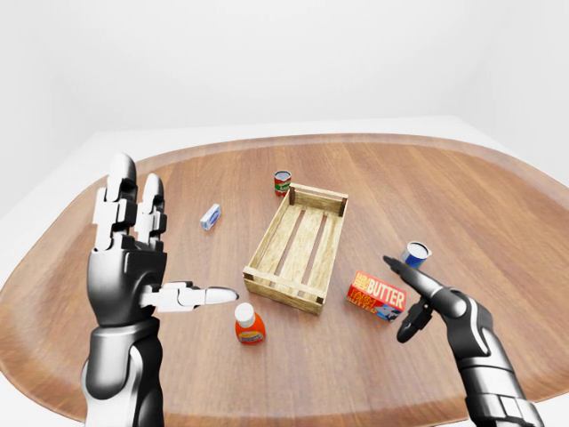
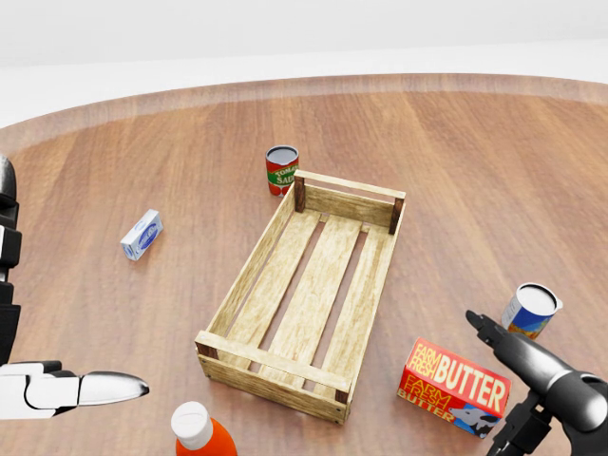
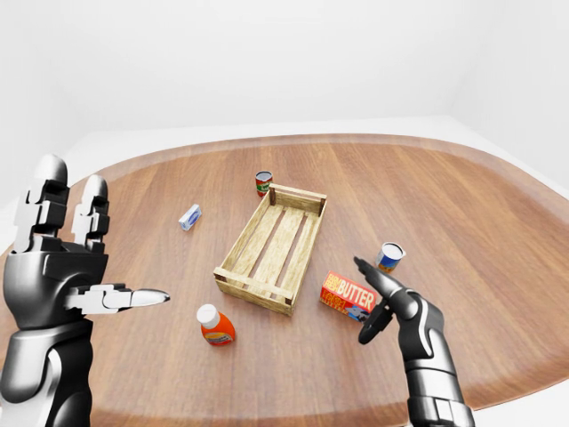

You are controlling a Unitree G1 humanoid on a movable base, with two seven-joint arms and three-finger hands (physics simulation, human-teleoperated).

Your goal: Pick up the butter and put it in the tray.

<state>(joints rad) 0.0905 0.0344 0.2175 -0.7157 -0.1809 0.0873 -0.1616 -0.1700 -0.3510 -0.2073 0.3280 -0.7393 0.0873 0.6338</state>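
You can read "FARM FRESH BUTTER" in white letters on the red butter box [image 2: 454, 388] at the lower right of the head view. The red can [image 2: 281, 170] above the tray, near the upper middle, carries a green label reading "TOMATO SAUCE". Print on the other packages is too small to read.

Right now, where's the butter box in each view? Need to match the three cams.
Left-eye view: butter box lower right of centre, just right of the wooden tray.
Head view: near the bottom edge at right, right of the tray's near corner.
Right-eye view: just right of centre, low, beside the right hand.
Shared landmark: the tray, always directly left of the box.
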